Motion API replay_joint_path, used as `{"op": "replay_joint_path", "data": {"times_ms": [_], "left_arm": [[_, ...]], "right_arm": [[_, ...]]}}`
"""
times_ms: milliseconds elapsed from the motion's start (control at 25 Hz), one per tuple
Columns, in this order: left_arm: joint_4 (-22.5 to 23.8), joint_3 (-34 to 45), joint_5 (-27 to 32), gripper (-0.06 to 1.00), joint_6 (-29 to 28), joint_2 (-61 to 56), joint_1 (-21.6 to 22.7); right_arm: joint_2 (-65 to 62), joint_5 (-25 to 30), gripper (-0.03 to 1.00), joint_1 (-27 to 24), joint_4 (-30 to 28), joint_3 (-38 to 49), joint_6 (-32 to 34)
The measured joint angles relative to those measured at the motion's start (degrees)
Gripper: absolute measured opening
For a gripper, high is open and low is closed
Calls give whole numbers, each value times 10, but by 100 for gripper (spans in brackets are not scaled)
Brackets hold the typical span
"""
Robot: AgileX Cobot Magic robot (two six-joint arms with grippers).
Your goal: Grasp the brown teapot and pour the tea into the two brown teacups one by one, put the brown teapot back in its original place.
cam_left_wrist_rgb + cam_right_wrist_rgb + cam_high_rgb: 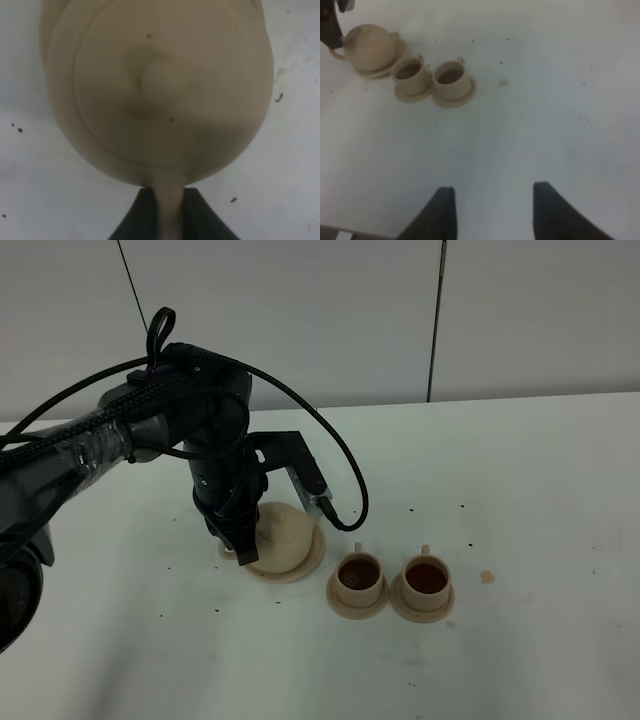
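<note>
Left pincer (170, 210) grips the pale tan clay teapot's (283, 530) loop handle, centre-left; a careless release could tip it off its saucer (310, 558).

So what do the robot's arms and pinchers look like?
The left arm is black and chunky, part wrapped in shiny clear tape, with black cables looping over it. Both the left gripper and the right gripper have dark, pointed fingers.

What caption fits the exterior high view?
Left tool grips brown teapot on its saucer; both teacups hold tea.
</note>
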Motion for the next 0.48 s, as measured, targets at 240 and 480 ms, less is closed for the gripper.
{"op": "replay_joint_path", "data": {"times_ms": [240,480], "left_arm": [[1,0,2,17,-6,0,0],[1,0,5,28,-8,1,0]], "right_arm": [[0,0,35,0,0,0,0],[0,0,35,0,0,0,0]]}}
